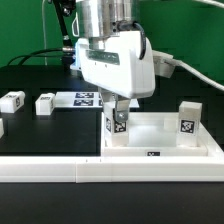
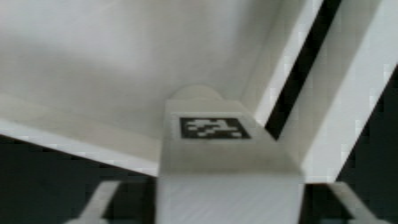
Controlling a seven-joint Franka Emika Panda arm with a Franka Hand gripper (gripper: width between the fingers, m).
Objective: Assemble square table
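The square table (image 1: 165, 148), a white slab with a raised rim, lies at the exterior view's right. One white tagged leg (image 1: 187, 118) stands upright at its near right corner. My gripper (image 1: 117, 106) is opening around another white tagged leg (image 1: 117, 124), which stands upright at the slab's near left corner. I cannot tell whether this leg touches the socket. In the wrist view this leg (image 2: 221, 150) fills the space between my fingers (image 2: 103, 200), with the slab's floor (image 2: 125, 60) and rim beyond it.
Three loose white legs (image 1: 12, 99) (image 1: 45, 103) lie on the black table at the exterior view's left. The marker board (image 1: 85, 98) lies behind the gripper. A long white border rail (image 1: 70, 170) runs along the front.
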